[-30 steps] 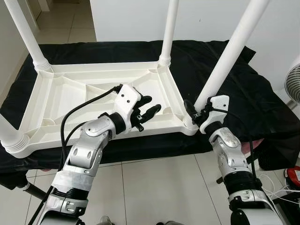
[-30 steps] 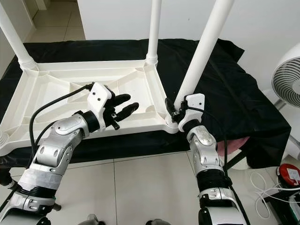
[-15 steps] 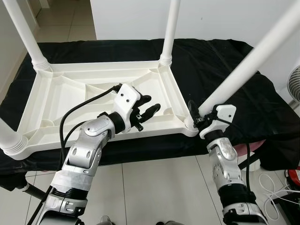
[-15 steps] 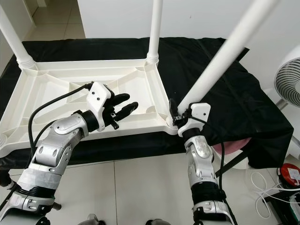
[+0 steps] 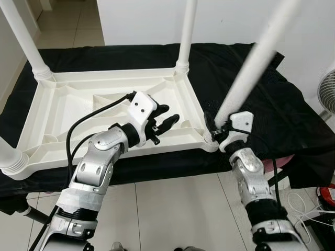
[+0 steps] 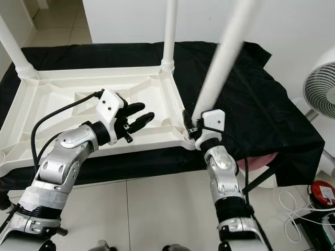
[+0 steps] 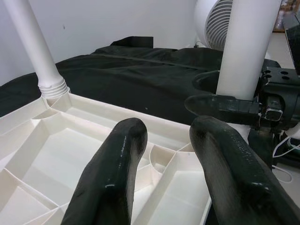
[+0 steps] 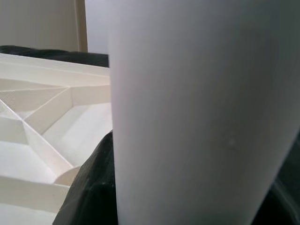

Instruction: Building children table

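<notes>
A white plastic children's table (image 5: 78,104) lies upside down on a black cloth (image 5: 293,120). Its near-right leg (image 5: 251,68) leans up and to the right, blurred. My right gripper (image 5: 214,128) is shut on that leg just above its corner socket. In the right wrist view the leg (image 8: 201,112) stands close up, with one black finger (image 8: 89,187) beside it. My left gripper (image 5: 166,116) hovers open over the ribbed underside near that corner, holding nothing. Its two fingers (image 7: 112,178) point at the held leg (image 7: 248,42).
Two more legs stand upright at the far right corner (image 5: 186,31) and the far left corner (image 5: 23,36). A third leg's base (image 5: 10,159) shows at the near left. A white fan (image 6: 319,89) stands to the right. Tiled floor lies below the cloth's front edge.
The near-right leg had tipped far to the right half a second ago and has swung back more upright in my right gripper. The left arm has barely moved.
</notes>
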Motion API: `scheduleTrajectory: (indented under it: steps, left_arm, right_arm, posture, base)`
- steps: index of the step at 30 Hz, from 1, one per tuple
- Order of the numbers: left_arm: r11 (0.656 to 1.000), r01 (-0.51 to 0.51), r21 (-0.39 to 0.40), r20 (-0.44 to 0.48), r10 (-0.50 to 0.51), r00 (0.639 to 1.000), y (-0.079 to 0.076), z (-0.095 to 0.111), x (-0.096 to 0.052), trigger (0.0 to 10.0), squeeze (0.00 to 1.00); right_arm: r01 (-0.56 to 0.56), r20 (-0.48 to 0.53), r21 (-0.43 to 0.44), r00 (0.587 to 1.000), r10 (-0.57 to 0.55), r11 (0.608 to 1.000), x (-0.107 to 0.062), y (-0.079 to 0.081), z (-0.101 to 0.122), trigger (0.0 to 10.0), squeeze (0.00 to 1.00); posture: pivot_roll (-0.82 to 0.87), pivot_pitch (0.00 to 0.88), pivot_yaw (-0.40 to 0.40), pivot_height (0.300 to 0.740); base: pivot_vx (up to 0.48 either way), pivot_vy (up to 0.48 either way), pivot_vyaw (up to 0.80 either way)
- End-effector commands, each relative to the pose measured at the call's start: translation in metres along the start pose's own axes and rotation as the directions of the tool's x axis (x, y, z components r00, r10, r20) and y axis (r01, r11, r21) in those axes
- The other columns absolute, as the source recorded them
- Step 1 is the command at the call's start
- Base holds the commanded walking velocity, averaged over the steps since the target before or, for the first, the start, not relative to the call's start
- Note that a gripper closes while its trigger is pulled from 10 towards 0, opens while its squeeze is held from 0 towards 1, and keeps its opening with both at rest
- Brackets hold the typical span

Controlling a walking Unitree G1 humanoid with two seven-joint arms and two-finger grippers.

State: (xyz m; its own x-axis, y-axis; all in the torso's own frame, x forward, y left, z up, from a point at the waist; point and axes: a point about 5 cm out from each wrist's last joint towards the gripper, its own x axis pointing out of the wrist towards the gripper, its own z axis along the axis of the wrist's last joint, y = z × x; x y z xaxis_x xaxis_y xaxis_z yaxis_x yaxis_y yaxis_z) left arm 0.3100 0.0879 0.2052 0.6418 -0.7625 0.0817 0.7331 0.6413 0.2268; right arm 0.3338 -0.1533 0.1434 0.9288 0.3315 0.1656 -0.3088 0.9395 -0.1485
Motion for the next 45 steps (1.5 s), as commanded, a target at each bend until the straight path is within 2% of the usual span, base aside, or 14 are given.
scheduleTrajectory:
  steps: [1,3,5,10,12,13,14,15,22,29,33,35,36,45]
  left_arm:
    - [1.000,-0.030,-0.002,0.006,0.030,1.000,0.002,0.004,0.001,10.0,0.00]
    - [1.000,-0.030,-0.002,0.006,0.030,1.000,0.002,0.004,0.001,10.0,0.00]
    - [0.999,-0.035,0.003,0.008,0.035,0.999,0.003,0.005,0.001,10.0,0.00]
    - [0.999,-0.038,0.005,0.009,0.038,0.999,0.004,0.005,0.001,10.0,0.00]
    - [0.999,-0.041,0.006,0.010,0.041,0.999,0.004,0.006,0.000,10.0,0.00]
    - [0.999,-0.041,0.006,0.010,0.041,0.999,0.004,0.006,0.000,10.0,0.00]
    - [0.999,-0.043,0.007,0.010,0.043,0.999,0.005,0.006,0.000,10.0,0.00]
    - [0.999,-0.044,0.008,0.010,0.044,0.999,0.005,0.006,0.000,10.0,0.00]
    - [0.999,-0.040,0.009,0.011,0.040,0.999,0.006,0.007,0.001,10.0,0.00]
    - [0.999,-0.036,0.012,0.012,0.036,0.999,0.006,0.008,0.001,10.0,0.00]
    - [0.999,-0.038,0.011,0.013,0.038,0.999,0.005,0.008,0.002,10.0,0.00]
    - [0.999,-0.038,0.011,0.013,0.038,0.999,0.005,0.008,0.002,10.0,0.00]
    - [0.999,-0.039,0.009,0.013,0.039,0.999,0.005,0.008,0.002,10.0,0.00]
    - [0.999,-0.044,0.007,0.019,0.044,0.999,0.005,0.008,0.002,10.0,0.00]
  right_arm:
    - [-0.037,-0.216,0.036,0.975,0.043,0.999,-0.015,0.010,-0.041,10.0,0.00]
    - [-0.037,-0.216,0.036,0.975,0.043,0.999,-0.015,0.010,-0.041,10.0,0.00]
    - [-0.110,-0.218,0.011,0.970,0.110,0.994,-0.009,0.011,-0.036,10.0,0.00]
    - [-0.104,-0.210,0.021,0.972,0.107,0.994,-0.005,0.006,-0.032,10.0,0.00]
    - [0.038,-0.201,0.118,0.980,-0.014,0.992,-0.007,-0.003,-0.036,10.0,0.00]
    - [0.038,-0.201,0.118,0.980,-0.014,0.992,-0.007,-0.003,-0.036,10.0,0.00]
    - [0.142,-0.210,0.167,0.972,-0.105,0.976,-0.010,-0.009,-0.039,10.0,0.00]
    - [0.169,-0.212,0.192,0.969,-0.127,0.967,-0.011,-0.009,-0.041,10.0,0.00]
    - [0.281,-0.215,0.263,0.950,-0.228,0.923,-0.017,-0.014,-0.046,10.0,0.00]
    - [0.358,-0.278,0.318,0.920,-0.275,0.878,-0.023,-0.015,-0.058,10.0,0.00]
    - [0.259,-0.242,0.191,0.947,-0.210,0.947,-0.023,-0.004,-0.055,10.0,0.00]
    - [0.259,-0.242,0.191,0.947,-0.210,0.947,-0.023,-0.004,-0.055,10.0,0.00]
    - [0.167,-0.215,0.116,0.967,-0.139,0.979,-0.021,0.006,-0.052,10.0,0.00]
    - [0.048,-0.222,0.025,0.974,-0.041,0.999,-0.028,0.021,-0.058,10.0,0.00]
  posture:
    - [0.03,0.085,-0.010,0.740]
    - [0.03,0.085,-0.010,0.740]
    - [0.03,0.083,-0.012,0.740]
    - [0.04,0.084,-0.018,0.740]
    - [0.04,0.085,-0.016,0.740]
    - [0.04,0.085,-0.016,0.740]
    - [0.04,0.086,-0.015,0.740]
    - [0.04,0.085,-0.015,0.740]
    - [0.04,0.084,-0.009,0.740]
    - [0.04,0.084,-0.008,0.740]
    - [0.03,0.084,-0.011,0.740]
    - [0.03,0.084,-0.011,0.740]
    - [0.03,0.082,-0.016,0.740]
    - [0.03,0.078,-0.021,0.740]
  base:
    - [0.000,0.000,0.00]
    - [0.000,0.000,0.00]
    - [0.000,0.000,0.00]
    - [0.000,0.000,0.00]
    - [0.000,0.000,0.00]
    - [0.000,0.000,0.00]
    - [0.000,0.000,0.00]
    - [0.000,0.000,0.00]
    - [0.000,0.000,0.00]
    - [0.000,0.000,0.00]
    - [0.000,0.000,0.00]
    - [0.000,0.000,0.00]
    - [0.000,0.000,0.00]
    - [0.000,0.000,0.00]
